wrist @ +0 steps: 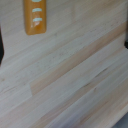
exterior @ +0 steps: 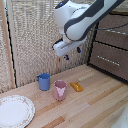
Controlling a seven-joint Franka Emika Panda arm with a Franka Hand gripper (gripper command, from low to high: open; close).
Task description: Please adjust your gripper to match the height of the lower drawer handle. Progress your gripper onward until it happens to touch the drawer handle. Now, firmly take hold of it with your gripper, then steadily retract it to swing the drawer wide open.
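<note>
My gripper [exterior: 72, 54] hangs from the white wrist of the arm, high above the wooden table. Its two blue-tipped fingers stand apart with nothing between them. The lower drawer [exterior: 120, 67] is a dark brown front in the cabinet at the exterior view's right. Its thin silver handle [exterior: 108, 60] runs across it and lies to the right of the gripper, slightly lower and well apart from it. The drawer is closed. In the wrist view only dark finger edges [wrist: 1, 47] show at the sides and the orange object at the top, over the table; the drawer and handle are out of that view.
Another brown drawer front [exterior: 115, 36] with its own silver bar sits above the lower one. On the table [exterior: 95, 100] are a blue cup [exterior: 44, 81], a pink cup [exterior: 60, 90], an orange object [exterior: 76, 86] [wrist: 36, 15] and a patterned plate [exterior: 15, 111]. A woven screen [exterior: 35, 35] stands behind.
</note>
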